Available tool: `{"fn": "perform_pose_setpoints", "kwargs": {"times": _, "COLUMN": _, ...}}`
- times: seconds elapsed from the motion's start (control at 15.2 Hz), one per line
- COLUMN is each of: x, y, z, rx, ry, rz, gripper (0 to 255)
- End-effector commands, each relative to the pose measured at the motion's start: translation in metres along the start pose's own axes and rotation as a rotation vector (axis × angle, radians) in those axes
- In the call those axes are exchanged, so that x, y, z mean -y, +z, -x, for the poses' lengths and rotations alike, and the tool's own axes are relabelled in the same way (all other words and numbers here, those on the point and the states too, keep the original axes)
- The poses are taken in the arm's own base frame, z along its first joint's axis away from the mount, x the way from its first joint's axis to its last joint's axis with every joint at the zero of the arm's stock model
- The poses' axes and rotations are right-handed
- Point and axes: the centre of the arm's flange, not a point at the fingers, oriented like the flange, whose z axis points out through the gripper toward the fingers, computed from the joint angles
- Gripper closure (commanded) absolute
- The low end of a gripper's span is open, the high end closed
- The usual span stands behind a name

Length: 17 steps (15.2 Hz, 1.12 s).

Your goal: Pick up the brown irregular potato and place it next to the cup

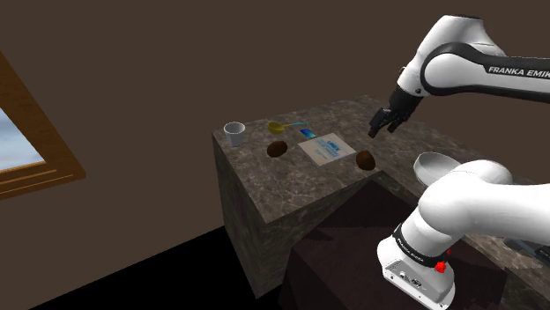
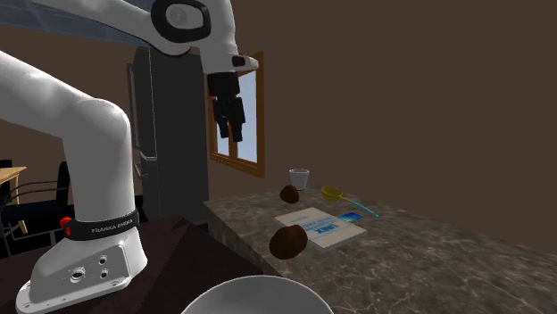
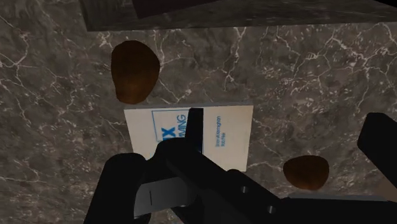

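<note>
The gripper (image 2: 230, 134) hangs in the air above the counter (image 1: 348, 119), pointing down. Its two black fingers stand somewhat apart with nothing between them and nothing touching them, so it is empty.

Closest below it lies a potato (image 1: 365, 159), a brown lump on the bare stone close to the edge nearest the stand and just beside a corner of a white printed book (image 1: 326, 147). On the other side of the book lies a second potato (image 1: 278, 150), much like the first and already near the cup (image 1: 234, 133), which stands upright at the counter's far corner. I cannot say for certain which of the two the task means. The one well apart from the cup seems likelier, since it is the one that needs moving.

Either potato should handle as a firm, fairly light thing that is not fragile, with dull skin that gives the fingers some grip. Its rounded, uneven shape is the risk, because it may roll or twist out if pinched off-centre. The best hold looks to be from straight above, across the narrower middle, with the fingers spread wider than the lump before they close.

A yellow spoon (image 1: 278, 127) lies beyond the second potato, and a grey bowl (image 1: 432, 163) sits by the arm's base.
</note>
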Motion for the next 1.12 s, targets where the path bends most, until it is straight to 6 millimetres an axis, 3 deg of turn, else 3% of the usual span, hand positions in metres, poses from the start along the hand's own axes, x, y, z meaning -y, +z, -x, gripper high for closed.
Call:
{"fn": "perform_pose_setpoints", "kwargs": {"times": 0.0, "x": -0.019, "y": 0.02, "z": 0.006, "rx": -0.047, "ry": 0.005, "rz": -0.013, "gripper": 0}}
{"fn": "perform_pose_setpoints", "kwargs": {"times": 0.46, "x": -0.085, "y": 0.094, "z": 0.021, "rx": -0.196, "ry": 0.027, "rz": -0.061, "gripper": 0}}
{"fn": "perform_pose_setpoints", "kwargs": {"times": 0.79, "x": -0.087, "y": 0.091, "z": 0.021, "rx": -0.196, "ry": 0.027, "rz": -0.061, "gripper": 0}}
{"fn": "perform_pose_setpoints", "kwargs": {"times": 0.86, "x": -0.138, "y": 0.161, "z": 0.026, "rx": -0.324, "ry": 0.047, "rz": -0.102, "gripper": 0}}
{"fn": "perform_pose_setpoints", "kwargs": {"times": 1.06, "x": -0.163, "y": 0.196, "z": 0.025, "rx": -0.388, "ry": 0.056, "rz": -0.123, "gripper": 0}}
